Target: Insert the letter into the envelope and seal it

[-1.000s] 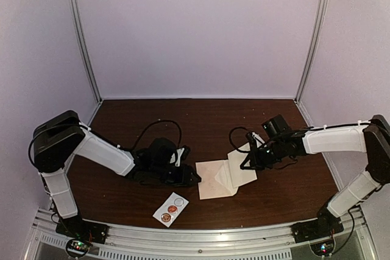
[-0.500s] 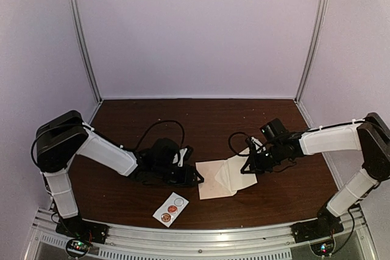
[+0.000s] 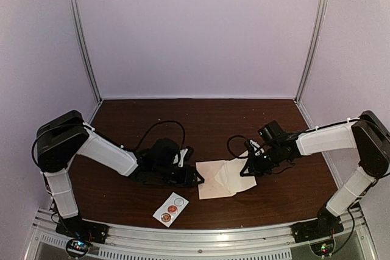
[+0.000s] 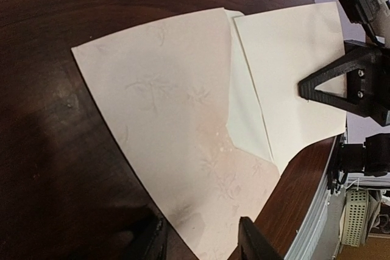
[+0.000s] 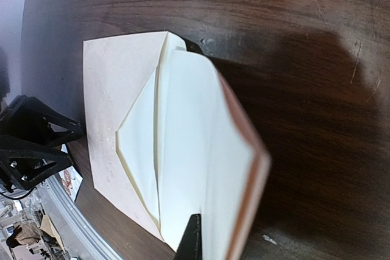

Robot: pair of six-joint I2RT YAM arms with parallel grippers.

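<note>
Envelope [image 3: 210, 188] flat on dark wood table [image 3: 183, 120]; plain lilac walls [image 3: 195, 28] around.

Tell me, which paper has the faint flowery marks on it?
The pinkish envelope, lying flat with its edge by the left gripper. The other sheet, the letter, is plain cream with no marks.

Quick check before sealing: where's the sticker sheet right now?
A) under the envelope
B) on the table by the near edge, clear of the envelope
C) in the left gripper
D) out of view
B: the top view shows the sticker sheet lying flat near the table's front edge, apart from the envelope.
</note>
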